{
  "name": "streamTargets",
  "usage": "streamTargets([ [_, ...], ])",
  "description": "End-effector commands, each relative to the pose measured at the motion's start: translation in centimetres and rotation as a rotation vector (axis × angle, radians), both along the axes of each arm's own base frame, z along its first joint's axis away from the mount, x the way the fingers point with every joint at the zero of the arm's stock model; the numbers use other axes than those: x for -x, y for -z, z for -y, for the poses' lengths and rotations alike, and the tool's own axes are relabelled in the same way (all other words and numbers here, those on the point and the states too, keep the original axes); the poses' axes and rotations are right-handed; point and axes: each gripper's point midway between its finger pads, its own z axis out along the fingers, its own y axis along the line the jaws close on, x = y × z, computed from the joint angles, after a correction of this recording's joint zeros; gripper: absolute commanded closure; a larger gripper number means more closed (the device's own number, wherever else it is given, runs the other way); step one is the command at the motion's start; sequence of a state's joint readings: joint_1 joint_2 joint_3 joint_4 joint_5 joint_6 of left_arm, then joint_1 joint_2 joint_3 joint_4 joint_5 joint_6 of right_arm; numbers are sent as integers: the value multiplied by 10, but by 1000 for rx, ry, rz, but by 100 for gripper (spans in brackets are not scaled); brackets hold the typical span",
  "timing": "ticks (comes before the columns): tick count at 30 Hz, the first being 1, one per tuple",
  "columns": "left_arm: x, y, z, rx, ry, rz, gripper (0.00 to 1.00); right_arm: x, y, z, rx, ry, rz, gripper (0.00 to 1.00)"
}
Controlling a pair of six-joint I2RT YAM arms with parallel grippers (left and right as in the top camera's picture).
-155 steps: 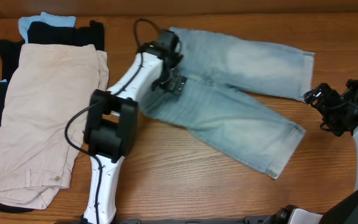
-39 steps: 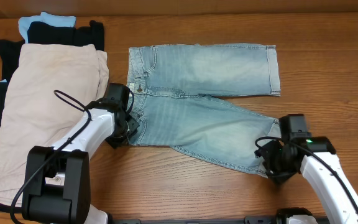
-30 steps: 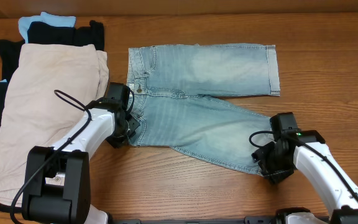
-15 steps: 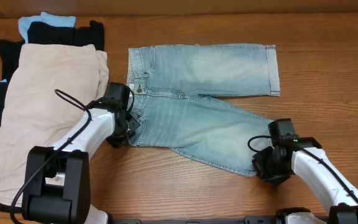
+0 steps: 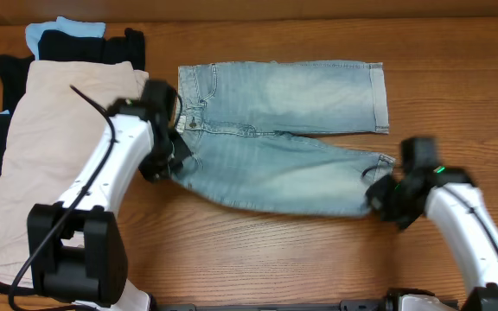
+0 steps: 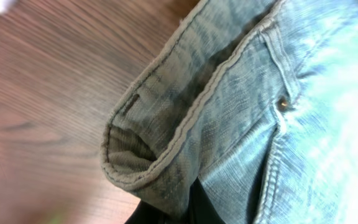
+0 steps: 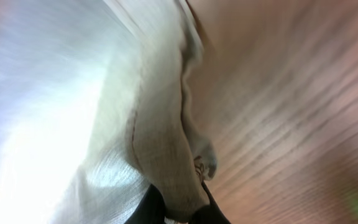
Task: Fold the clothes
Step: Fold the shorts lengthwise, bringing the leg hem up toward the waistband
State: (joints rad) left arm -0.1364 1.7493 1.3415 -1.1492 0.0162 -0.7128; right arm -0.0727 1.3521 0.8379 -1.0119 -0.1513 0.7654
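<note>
The clothes (image 5: 284, 112), a pair of faded light-blue denim shorts, lie spread across the middle of the wooden table. The far leg lies flat; the near leg hangs lifted between both grippers. My left gripper (image 5: 168, 154) is shut on the near waistband corner (image 6: 166, 180), which bunches up between its dark fingers. My right gripper (image 5: 382, 192) is shut on the near leg's cuffed hem (image 7: 173, 174), pinching a fold of pale denim above the wood.
A pile of other garments sits at the left: large beige shorts (image 5: 59, 164) on top of black (image 5: 85, 43) and pale-blue (image 5: 50, 30) pieces. My left arm passes over the pile's right edge. Bare wood (image 5: 266, 250) lies in front of the shorts.
My right gripper closed on the near hem and lifted it up and to the right. My left gripper rose and moved back with the waistband, pulling the near leg straighter.
</note>
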Motion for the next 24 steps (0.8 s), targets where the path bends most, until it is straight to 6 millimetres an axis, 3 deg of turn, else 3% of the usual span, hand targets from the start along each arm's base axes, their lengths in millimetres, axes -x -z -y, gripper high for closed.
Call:
streamTargets([
  [1, -20, -48, -21, -75, 47, 70, 96, -41, -65, 39, 99, -66, 172, 96],
  [7, -18, -107, -30, -127, 131, 89, 96, -51, -150, 67, 144, -113, 287, 96],
  [10, -10, -125, -31, -128, 150, 76, 96, -45, -174, 70, 157, -131, 299, 96],
  [16, 16, -128, -30, -121, 205, -23, 96, -19, -193, 62, 156, -134, 291, 96],
  [21, 23, -127, -20, -100, 271, -31, 96, 4, -205, 54, 163, -132, 312, 96],
  [24, 27, -123, -19, -109, 282, -50, 96, 6, -213, 54, 181, -131, 358, 96],
])
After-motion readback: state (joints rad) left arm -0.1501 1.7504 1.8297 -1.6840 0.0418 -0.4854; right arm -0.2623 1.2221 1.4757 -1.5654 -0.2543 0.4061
